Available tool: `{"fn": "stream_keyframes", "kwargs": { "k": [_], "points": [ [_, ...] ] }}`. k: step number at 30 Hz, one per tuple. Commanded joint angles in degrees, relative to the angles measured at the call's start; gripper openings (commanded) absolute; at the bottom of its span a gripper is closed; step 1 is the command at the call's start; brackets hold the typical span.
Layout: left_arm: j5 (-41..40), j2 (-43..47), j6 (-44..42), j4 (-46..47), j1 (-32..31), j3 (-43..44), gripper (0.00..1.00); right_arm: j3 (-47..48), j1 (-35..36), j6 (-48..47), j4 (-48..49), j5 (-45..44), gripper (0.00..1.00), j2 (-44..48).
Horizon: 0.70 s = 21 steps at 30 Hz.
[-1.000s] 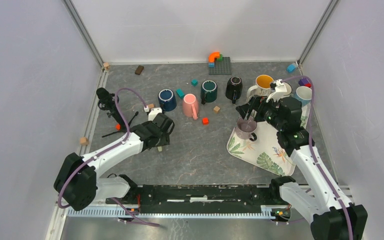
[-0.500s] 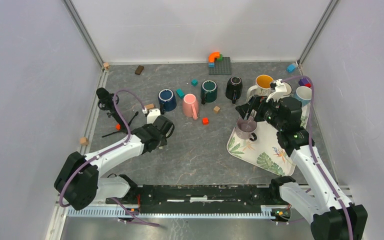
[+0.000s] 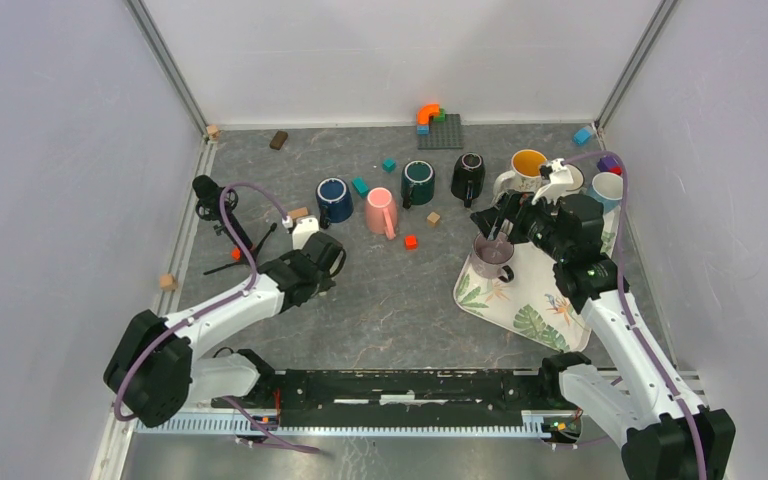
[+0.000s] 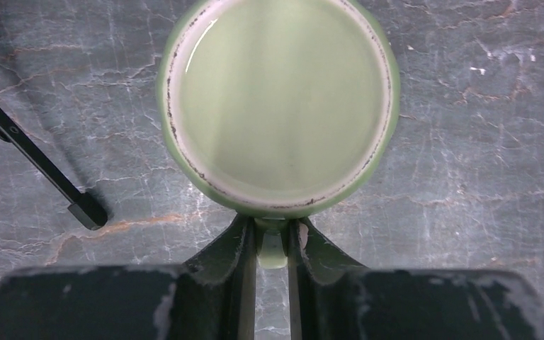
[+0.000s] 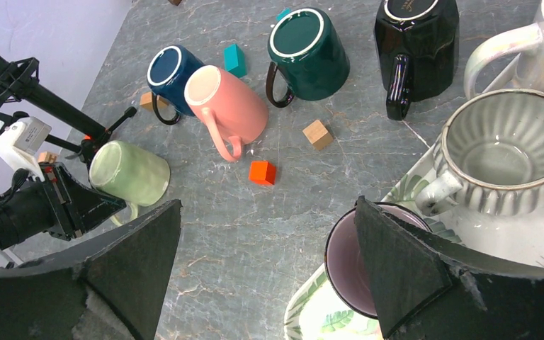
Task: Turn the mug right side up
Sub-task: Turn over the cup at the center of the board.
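The left gripper [image 4: 272, 231] is pressed together on the handle of the green mug [image 4: 276, 106]; both fingers [image 4: 241, 248] pinch the thin handle from its two sides. In the left wrist view the round pale base of the mug, with its darker ring, faces the camera and the grey table [image 4: 482, 142] is behind it. In the right wrist view the same mug [image 5: 129, 172] is at the left part of the table, upside down with the base up, just beside the black tripod [image 5: 49, 106]. If it rests on the table or is lifted a little, I cannot tell. The right gripper [image 5: 268, 205] is spread wide and holds nothing; it hangs above the left edge of the leaf-pattern tray [image 5: 319, 315], where a purple mug [image 5: 343, 262] stands upright under its right finger. A grey ribbed mug [image 5: 503, 152] also stands on the tray. On the table, between the two grippers, lie a pink mug [image 5: 227, 106], a navy mug [image 5: 173, 78], a dark green mug [image 5: 308, 53] and a red block [image 5: 262, 172].
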<state>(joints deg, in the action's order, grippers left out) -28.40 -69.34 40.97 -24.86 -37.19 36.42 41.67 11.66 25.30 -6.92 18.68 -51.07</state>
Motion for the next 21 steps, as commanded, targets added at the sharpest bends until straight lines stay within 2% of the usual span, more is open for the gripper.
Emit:
{"fn": "stream_keyframes", "kwargs": {
  "k": [1, 11, 21],
  "points": [
    [1.4, 5.0, 0.7, 4.7, 0.3, 1.3, 0.02, 0.9, 0.5, 0.3, 2.3, 0.9, 0.97, 0.1],
    [12.2, 17.2, -1.9, 9.7, 0.2, 4.9, 0.02, -1.2, 1.9, 5.3, 10.2, 7.0, 0.98, -1.3],
    [29.3, 17.2, 0.2, 21.6, 0.3, 12.7, 0.02, -2.6, 9.4, 11.8, 20.2, 9.6, 0.98, -4.2]
  ]
}}
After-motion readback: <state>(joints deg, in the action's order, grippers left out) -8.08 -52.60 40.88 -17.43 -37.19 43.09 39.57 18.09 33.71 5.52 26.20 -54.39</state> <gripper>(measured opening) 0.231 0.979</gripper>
